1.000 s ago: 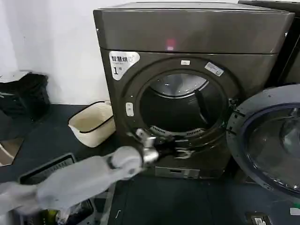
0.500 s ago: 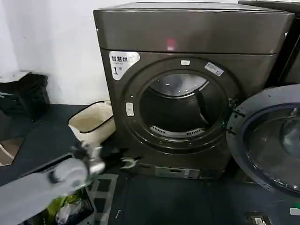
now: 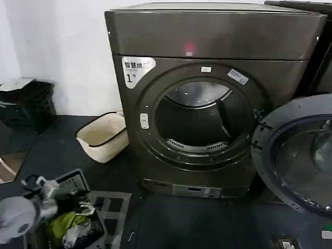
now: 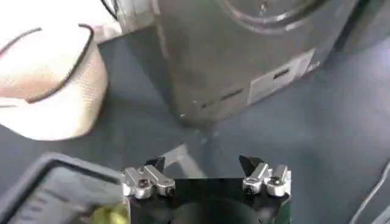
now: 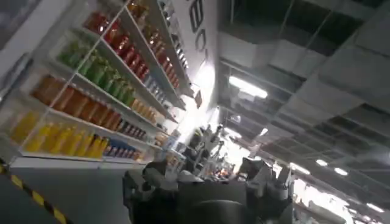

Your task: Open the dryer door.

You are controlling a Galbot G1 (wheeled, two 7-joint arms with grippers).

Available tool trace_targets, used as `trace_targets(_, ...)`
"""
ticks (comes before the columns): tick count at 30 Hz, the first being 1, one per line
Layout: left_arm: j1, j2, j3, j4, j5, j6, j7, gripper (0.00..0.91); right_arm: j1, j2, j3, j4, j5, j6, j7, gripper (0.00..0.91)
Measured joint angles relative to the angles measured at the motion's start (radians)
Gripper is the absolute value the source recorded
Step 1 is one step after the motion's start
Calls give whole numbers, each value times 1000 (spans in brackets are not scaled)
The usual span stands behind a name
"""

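One left gripper [image 3: 32,182]: you are seeing it hanging low, well off the dryer [image 3: 207,98], fingers spread wide and holding nothing; still drawing back left, away from the dryer. One dark crate [image 3: 78,181] is lying beside that gripper. One cream laundry basket [image 3: 102,137] is sitting just beside the dryer. One dryer door [image 3: 293,155] is standing swung fully out beside the open drum mouth [image 3: 199,119]. One right gripper [image 5: 207,189]: you are finding it pointing up at shelving; fingers' state cannot be told.
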Motion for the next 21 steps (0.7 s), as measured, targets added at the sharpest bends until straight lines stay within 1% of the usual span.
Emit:
trace_targets(2, 9, 19, -4, 18, 88, -39, 60, 907, 6, -7, -12, -3, -3, 4, 0, 907)
trace_targets(3, 12, 29, -9, 31, 144, -69, 105, 907, 8, -9, -16, -3, -4, 6, 0, 907)
trace_targets(7, 19, 52, -27, 77, 355, -138, 244, 907, 17, -11, -34, -4, -9, 10, 0, 907)
trace_targets(14, 28, 55, -94, 145, 583, -153, 442, 907, 23, -1, -60, 7, -10, 13, 0, 907)
trace_targets(15, 28, 52, -105, 153, 616, -166, 467, 907, 23, 0, -62, 10, -10, 13, 0, 907)
trace_targets(18, 26, 39, -140, 179, 732, -233, 559, 907, 20, 4, -63, 15, -8, 13, 0, 907)
trace_targets(21, 18, 25, -183, 213, 886, -309, 643, 907, 17, 12, -63, 21, -8, 17, 2, 907)
